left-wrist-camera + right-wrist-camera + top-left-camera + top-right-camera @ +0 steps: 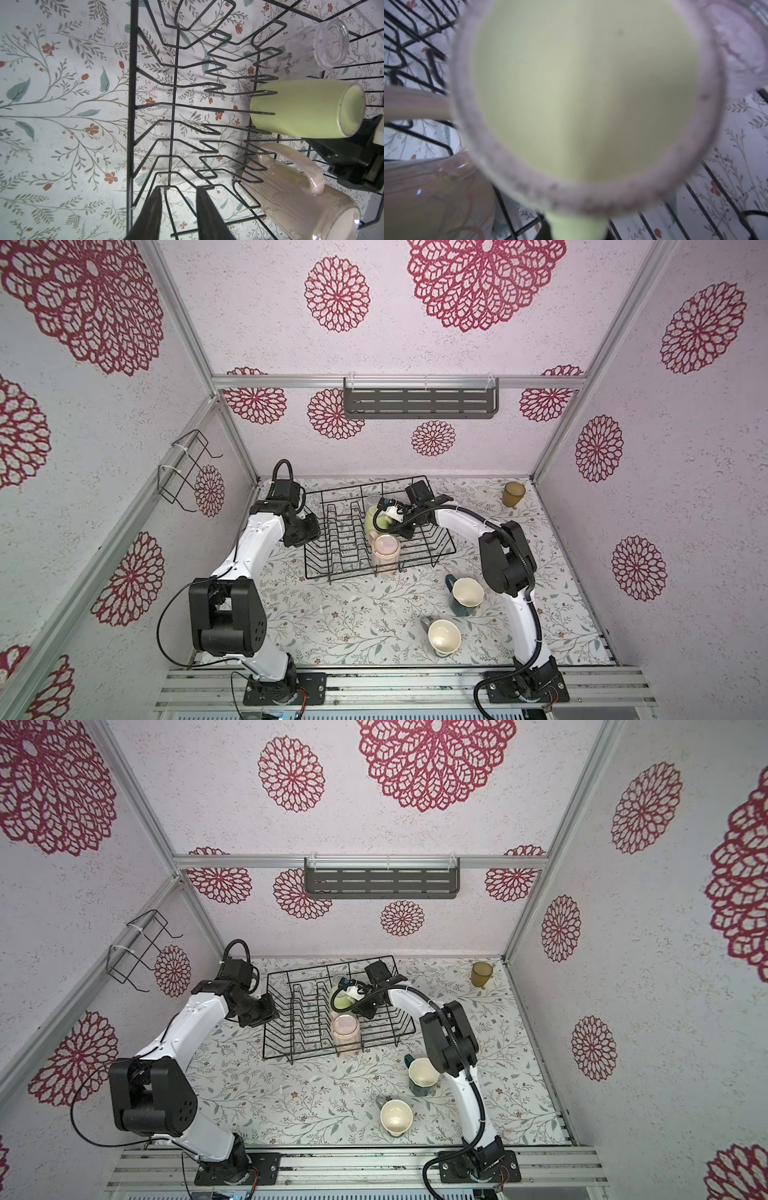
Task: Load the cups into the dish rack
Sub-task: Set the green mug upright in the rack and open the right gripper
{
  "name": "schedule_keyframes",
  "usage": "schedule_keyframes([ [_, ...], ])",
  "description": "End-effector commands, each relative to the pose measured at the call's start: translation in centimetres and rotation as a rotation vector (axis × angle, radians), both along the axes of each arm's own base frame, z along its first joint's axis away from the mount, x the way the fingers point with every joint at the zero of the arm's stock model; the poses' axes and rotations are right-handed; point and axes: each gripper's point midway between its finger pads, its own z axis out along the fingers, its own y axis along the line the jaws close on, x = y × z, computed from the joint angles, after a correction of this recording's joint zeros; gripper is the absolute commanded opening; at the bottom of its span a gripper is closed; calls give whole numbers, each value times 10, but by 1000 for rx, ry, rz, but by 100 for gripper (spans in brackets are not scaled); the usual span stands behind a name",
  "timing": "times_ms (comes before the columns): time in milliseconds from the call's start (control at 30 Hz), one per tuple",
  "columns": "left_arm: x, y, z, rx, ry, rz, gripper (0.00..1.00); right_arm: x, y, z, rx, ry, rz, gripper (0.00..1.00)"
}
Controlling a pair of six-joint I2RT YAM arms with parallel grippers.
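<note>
Yellow-green mug (372, 521) is held base-up in the rack (131, 104) to drain, right fingers (332, 153) pinching its handle, left fingers (151, 216) spread.

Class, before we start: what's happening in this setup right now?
The right claw appears to hold the green mug upside down in the rack, between the glass and the pink cup, both already loaded. The left claw sits open at the rack's edge, astride a wire, holding nothing. The teal mug, grey mug and amber tumbler wait on the table.
</note>
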Motion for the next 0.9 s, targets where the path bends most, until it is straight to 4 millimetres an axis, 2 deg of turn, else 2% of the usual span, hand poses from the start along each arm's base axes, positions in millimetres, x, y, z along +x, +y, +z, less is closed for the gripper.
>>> schedule_keyframes([
  [0, -2, -4, 13, -9, -33, -26, 32, -2, 7, 46, 90, -16, -87, 14],
  [267, -4, -6, 16, -18, -36, -33, 33, -13, 5, 48, 65, -54, -80, 18],
  [400, -4, -7, 17, -23, -48, -32, 33, -11, 1, 49, 44, -68, -86, 28],
  [767, -7, -12, 19, -50, -51, -34, 34, -17, -3, 65, 35, -101, -58, 32],
  [867, -8, -15, 19, -57, -62, -35, 34, -23, -6, 62, 11, -89, -30, 34],
])
